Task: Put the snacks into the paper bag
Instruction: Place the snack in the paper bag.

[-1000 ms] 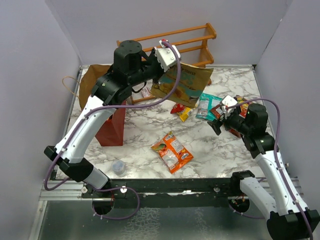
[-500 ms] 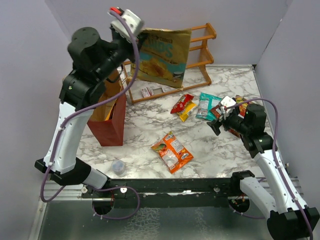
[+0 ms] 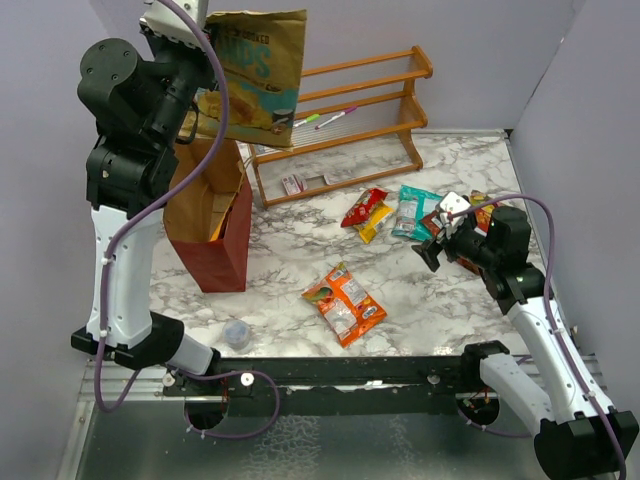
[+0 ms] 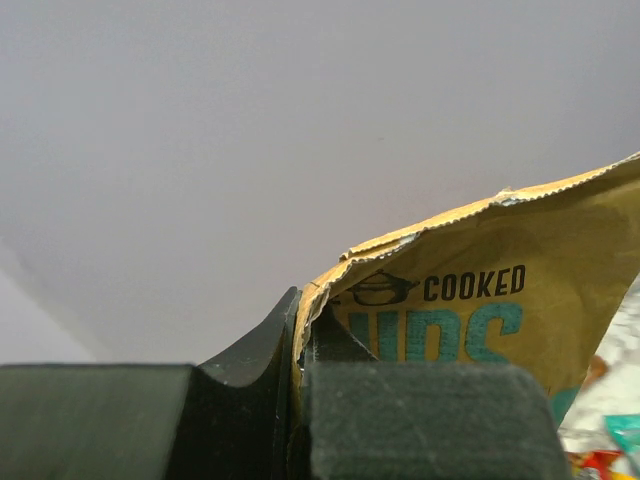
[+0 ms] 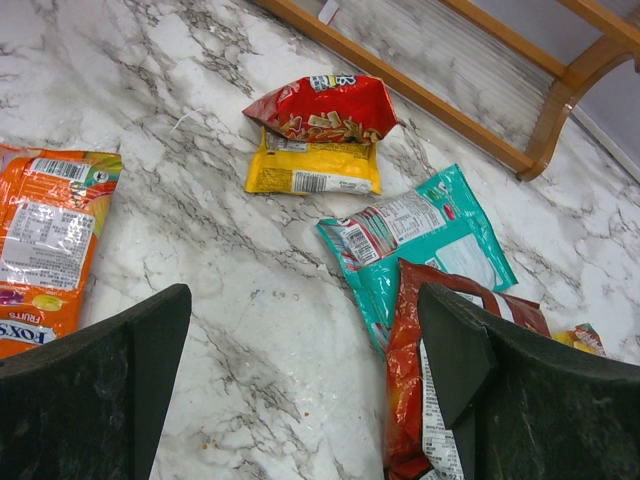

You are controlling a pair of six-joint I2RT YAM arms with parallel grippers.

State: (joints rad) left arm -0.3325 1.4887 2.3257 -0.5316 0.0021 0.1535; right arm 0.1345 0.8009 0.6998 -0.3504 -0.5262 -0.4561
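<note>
the paper bag (image 3: 215, 255) stands upright at the left of the marble table (image 3: 300, 255), dark red outside and brown inside, with its mouth open. only brown paper shows in it from above, and whether any packet lies at the bottom cannot be told. the wooden rack (image 3: 385, 135) against the back wall holds two pens on its middle shelf, one green (image 3: 307, 120) and one pink (image 3: 337, 115). a small clear cup (image 3: 236, 333) sits alone near the front edge, and its contents cannot be made out. the left gripper (image 3: 205, 32) is raised high and clamped tight on the top corner of one large gold chip bag (image 3: 250, 75). that bag hangs in the air above the table, up and to the right of the paper bag's mouth in the overhead view, not inside it. the left wrist view shows the fingers (image 4: 250, 350) pinching the bag's crimped edge. six smaller packets lie on the table: one orange packet (image 3: 345, 303) by itself near the middle, one red packet (image 3: 368, 203) touching one yellow packet (image 3: 370, 232), one teal packet (image 3: 410, 213), one dark red packet (image 5: 425, 400) lying over the teal one's edge, and one more orange-red packet (image 3: 482, 212) partly hidden behind the right arm. the right gripper (image 3: 432, 252) hovers low over this group with its jaws spread wide, holding nothing, one finger just beside the dark red packet.
</note>
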